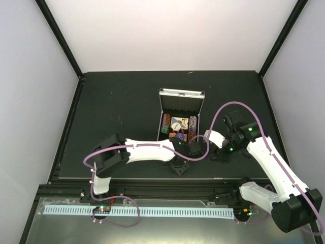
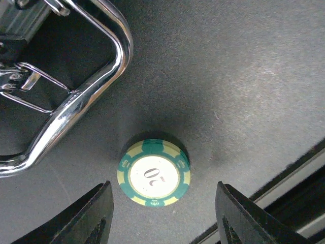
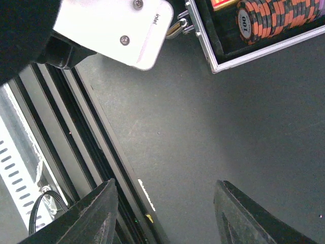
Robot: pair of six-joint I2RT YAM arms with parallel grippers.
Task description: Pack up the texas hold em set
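Note:
The silver case (image 1: 181,94) lies open mid-table, with chips and cards in its tray (image 1: 179,129). A small stack of green and cream chips (image 2: 154,174), the top one marked 20, lies on the black mat just beyond my left gripper (image 2: 162,218). That gripper is open, its fingers either side of and just short of the stack. The case's chrome handle (image 2: 86,86) curves past on the left. My right gripper (image 3: 165,218) hangs open over bare mat near the case's corner (image 3: 218,63). A row of orange and black chips (image 3: 274,18) sits inside the case.
The mat's near edge and black rails (image 3: 86,152) run just left of my right gripper. My left arm's white wrist camera housing (image 3: 111,28) sits close above the right gripper's view. The two grippers (image 1: 179,165) (image 1: 219,155) stand close together in front of the case.

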